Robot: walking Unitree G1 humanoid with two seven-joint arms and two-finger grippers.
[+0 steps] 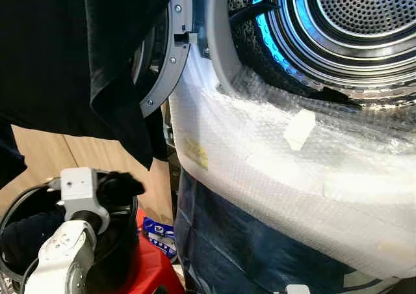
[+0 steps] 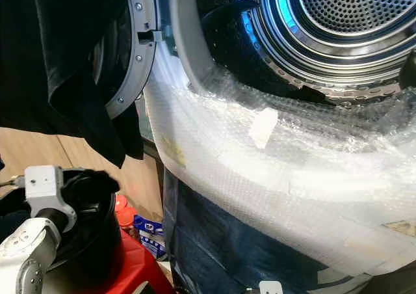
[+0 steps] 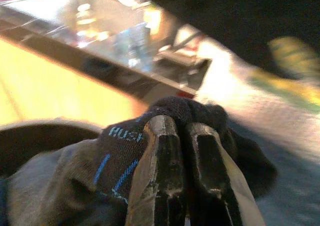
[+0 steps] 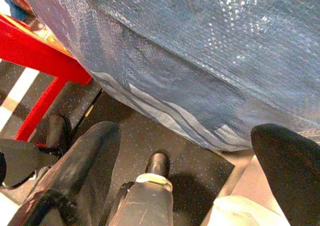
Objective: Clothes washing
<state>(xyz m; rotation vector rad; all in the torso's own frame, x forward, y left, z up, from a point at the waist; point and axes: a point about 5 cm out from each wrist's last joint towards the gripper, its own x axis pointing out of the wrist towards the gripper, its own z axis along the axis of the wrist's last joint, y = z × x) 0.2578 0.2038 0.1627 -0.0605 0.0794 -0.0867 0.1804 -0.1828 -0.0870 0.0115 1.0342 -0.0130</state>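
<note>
Left tool (image 3: 182, 136) pinched tight on a dark sock (image 3: 125, 156) above the basket (image 1: 13, 209). Drum (image 1: 364, 21) holds dark clothes; loading begun. Right tool: open and empty.

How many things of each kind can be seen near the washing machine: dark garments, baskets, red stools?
Dark garments: 2, a black cloth hanging over the open door, and a dark sock pinched by the left gripper fingers
Baskets: 1, black basket with laundry
Red stools: 1, red stool under the basket
Total: 4
</note>
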